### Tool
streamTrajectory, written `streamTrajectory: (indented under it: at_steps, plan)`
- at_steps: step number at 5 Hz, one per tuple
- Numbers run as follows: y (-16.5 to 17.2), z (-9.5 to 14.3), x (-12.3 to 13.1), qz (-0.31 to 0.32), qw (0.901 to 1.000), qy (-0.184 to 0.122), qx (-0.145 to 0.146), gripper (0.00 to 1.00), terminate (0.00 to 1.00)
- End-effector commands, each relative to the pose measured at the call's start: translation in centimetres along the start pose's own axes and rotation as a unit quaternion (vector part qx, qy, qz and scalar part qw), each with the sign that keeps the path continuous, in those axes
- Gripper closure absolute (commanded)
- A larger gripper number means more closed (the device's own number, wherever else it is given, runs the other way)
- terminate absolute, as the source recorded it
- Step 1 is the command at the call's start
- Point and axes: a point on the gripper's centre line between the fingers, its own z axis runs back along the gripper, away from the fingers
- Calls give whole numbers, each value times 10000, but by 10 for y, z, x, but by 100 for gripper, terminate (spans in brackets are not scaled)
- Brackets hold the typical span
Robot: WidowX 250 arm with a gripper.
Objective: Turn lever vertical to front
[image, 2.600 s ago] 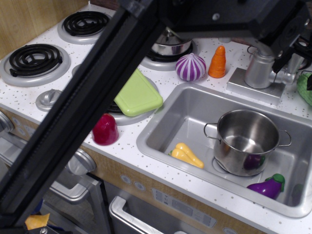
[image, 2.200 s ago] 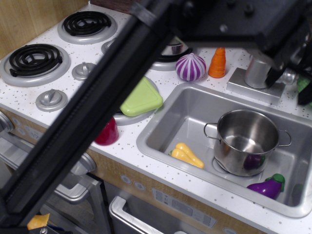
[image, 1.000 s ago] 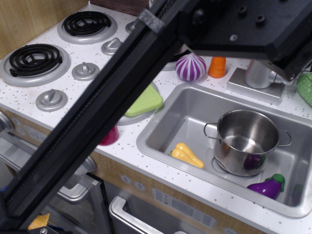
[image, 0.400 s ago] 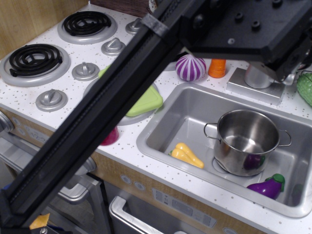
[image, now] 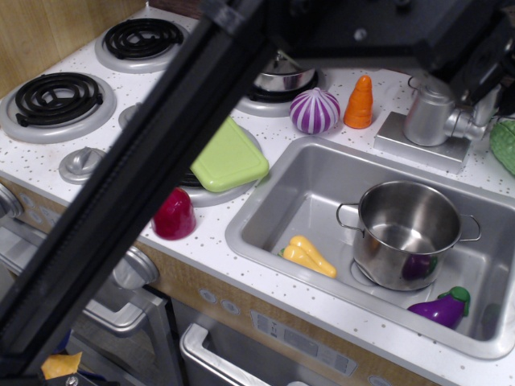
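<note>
White speckled worktop [image: 64, 161] fills my view, with a wooden wall [image: 40, 28] at far left and wood-fronted cabinets below. Two black coil burners [image: 55, 98] sit at the left with round grey stove knobs [image: 80, 163] near them. A green cutting board [image: 229, 157] lies on a grey burner plate, a red cup [image: 175, 214] just in front of it. A purple-striped onion [image: 315, 110] and an orange carrot [image: 359, 103] stand side by side behind the sink [image: 273, 211]. Inside the sink I see a steel pot [image: 408, 233], a yellow piece [image: 309, 256] and a purple eggplant [image: 442, 308].

The faucet [image: 429, 112] stands on a grey base [image: 402, 137] behind the sink; the lever [image: 465, 124] juts from its right side. The arm [image: 145, 177] crosses the frame diagonally. The gripper [image: 480, 76] hovers just above the lever; I cannot tell whether the fingers are spread or clenched.
</note>
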Motion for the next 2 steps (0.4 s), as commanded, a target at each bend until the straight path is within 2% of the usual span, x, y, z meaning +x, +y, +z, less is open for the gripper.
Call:
streamTrajectory:
  at_steps: [1, 2]
  plan:
    - [10, 18, -8, 147, 9980, 280, -544, 100, 0]
    - [7, 11, -16, 224, 9956, 587, -689, 100, 0]
